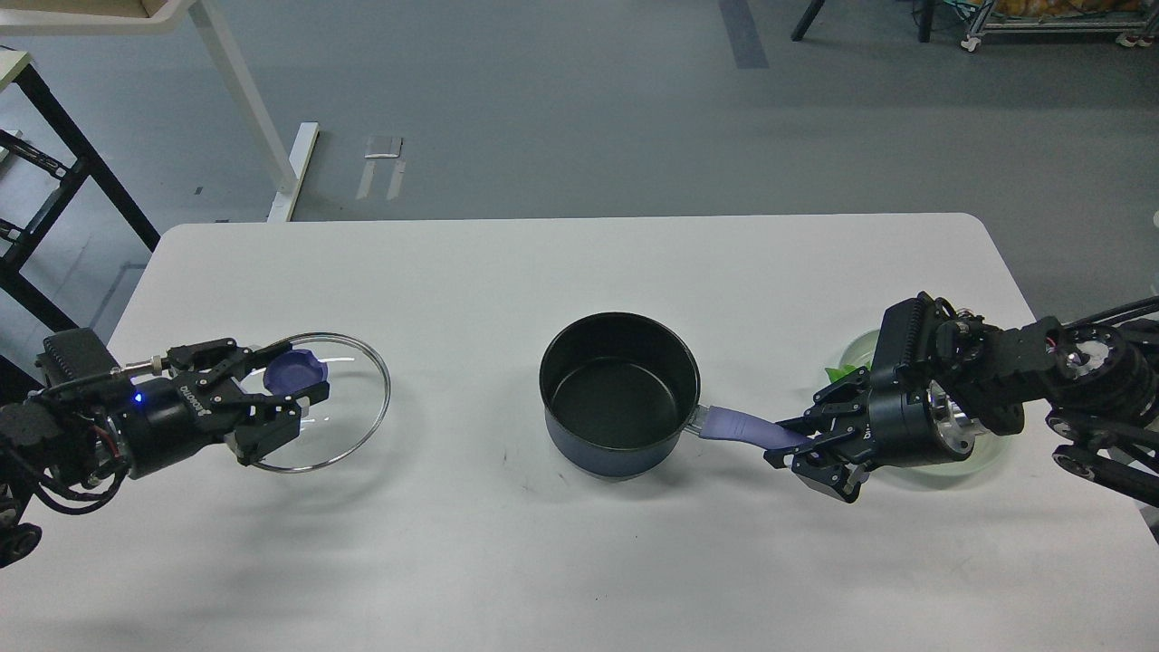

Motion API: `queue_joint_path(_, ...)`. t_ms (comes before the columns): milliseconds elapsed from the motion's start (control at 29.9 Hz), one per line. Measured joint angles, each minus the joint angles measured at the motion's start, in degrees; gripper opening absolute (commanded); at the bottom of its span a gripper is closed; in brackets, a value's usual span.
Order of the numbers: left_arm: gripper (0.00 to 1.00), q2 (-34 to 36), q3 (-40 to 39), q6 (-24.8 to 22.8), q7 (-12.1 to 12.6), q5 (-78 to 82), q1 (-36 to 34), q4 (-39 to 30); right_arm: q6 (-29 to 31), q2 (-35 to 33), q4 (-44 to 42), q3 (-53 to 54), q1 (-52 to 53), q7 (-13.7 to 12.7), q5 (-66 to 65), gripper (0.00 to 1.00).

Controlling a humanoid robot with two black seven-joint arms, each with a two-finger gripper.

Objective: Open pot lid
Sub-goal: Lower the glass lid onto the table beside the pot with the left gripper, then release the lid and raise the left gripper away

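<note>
Pot (619, 395) is seen uncovered at frame centre on the white table (561, 263), handle pointing right. Handle end is pinched by the right gripper (801, 444), jaws closed on it. Lid (349, 398) is found at left of frame, its knob clamped between the left gripper (294, 398) jaws.

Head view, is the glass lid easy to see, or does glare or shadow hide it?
Head view: lighting is even and soft; the lid reads mainly by its steel rim, the glass nearly vanishing against the white table; faint shadows lie under the pot; no strong glare.
</note>
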Motion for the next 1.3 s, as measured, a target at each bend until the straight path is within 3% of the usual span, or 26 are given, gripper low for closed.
queue_joint_path(569, 0.34, -2.8, 1.7, 0.5, 0.0, 0.2, 3.8, 7.3, 0.0, 0.0, 0.0, 0.0, 0.0, 0.0, 0.0, 0.27)
queue_joint_path(669, 0.47, -3.5, 1.7, 0.5, 0.0, 0.2, 3.8, 8.2, 0.0, 0.0, 0.0, 0.0, 0.0, 0.0, 0.0, 0.27)
queue_joint_path(769, 0.76, -3.9, 1.7, 0.5, 0.0, 0.2, 3.8, 8.6, 0.0, 0.0, 0.0, 0.0, 0.0, 0.0, 0.0, 0.27)
queue_joint_path(803, 0.82, -3.9, 1.7, 0.5, 0.0, 0.2, 3.7, 8.6, 0.0, 0.0, 0.0, 0.0, 0.0, 0.0, 0.0, 0.27)
queue_joint_path(1037, 0.97, -3.9, 1.8, 0.4, 0.0, 0.2, 3.7, 8.6, 0.0, 0.0, 0.0, 0.0, 0.0, 0.0, 0.0, 0.27)
queue_joint_path(1304, 0.99, -0.7, 1.1, 0.4, 0.0, -4.1, 3.0, 3.2, 0.0, 0.0, 0.0, 0.0, 0.0, 0.0, 0.0, 0.28)
